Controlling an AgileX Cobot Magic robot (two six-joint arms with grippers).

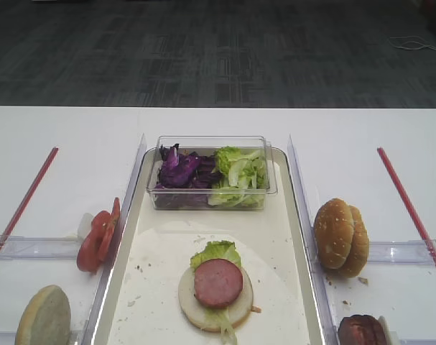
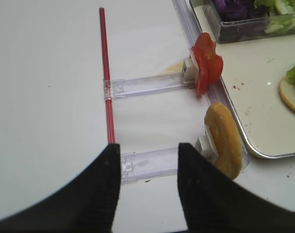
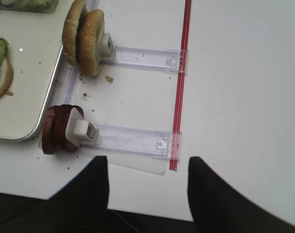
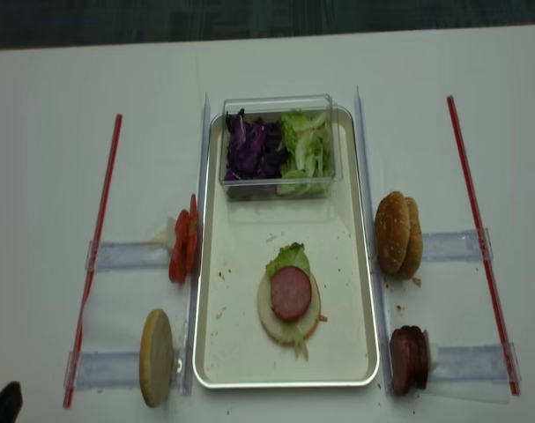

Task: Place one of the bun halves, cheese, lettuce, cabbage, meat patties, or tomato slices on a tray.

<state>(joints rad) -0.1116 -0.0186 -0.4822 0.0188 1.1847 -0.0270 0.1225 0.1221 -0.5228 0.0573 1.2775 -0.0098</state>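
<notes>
On the tray [image 4: 241, 330] lies a flat bun half [image 1: 196, 302] with lettuce [image 1: 216, 251] and a meat patty [image 1: 218, 282] on top. Tomato slices [image 1: 97, 241] and a pale bun half [image 1: 44, 316] stand on edge left of the tray. Sesame bun halves [image 1: 340, 237] and meat patties [image 3: 57, 128] stand to its right. A clear box holds cabbage [image 1: 180, 172] and more lettuce [image 1: 239, 172]. Cheese is out of view. My right gripper [image 3: 148, 162] hangs open and empty near the table's front edge, right of the patties. My left gripper [image 2: 149, 148] is open and empty, left of the pale bun [image 2: 225, 138].
Clear plastic rails [image 3: 132, 138] [image 2: 147, 162] run outward from each food holder to red strips [image 1: 408, 205] [image 1: 24, 198] on both sides. The clear box [image 1: 212, 183] sits across the tray's far end. Crumbs dot the tray liner and the table beside the buns.
</notes>
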